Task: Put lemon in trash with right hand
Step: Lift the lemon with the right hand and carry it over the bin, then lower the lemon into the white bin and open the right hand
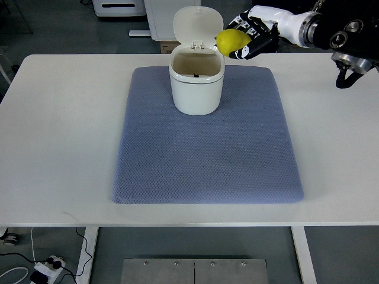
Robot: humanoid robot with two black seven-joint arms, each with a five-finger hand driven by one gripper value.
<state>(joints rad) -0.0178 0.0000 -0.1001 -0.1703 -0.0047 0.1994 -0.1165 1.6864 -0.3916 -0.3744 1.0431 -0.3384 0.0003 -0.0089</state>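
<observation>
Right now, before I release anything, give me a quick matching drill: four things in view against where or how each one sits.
Things:
1. lemon
2. trash bin
3. bin lid
4. blue mat

States:
A. flipped up, open
B. lying flat on the white table
C. held in the right hand, beside the bin's rim
D. standing upright on the mat's far part

Pairs: 1-C, 2-D, 3-A, 4-B

Place: a lab or test room, staged for robot trials.
Bench: plain white, below the robot hand, bare apart from a blue-grey mat.
Floor: grey, beyond the bench.
Equipment: white cabinets left of the robot hand.
Wiring: power strip with cables, far below-left.
</observation>
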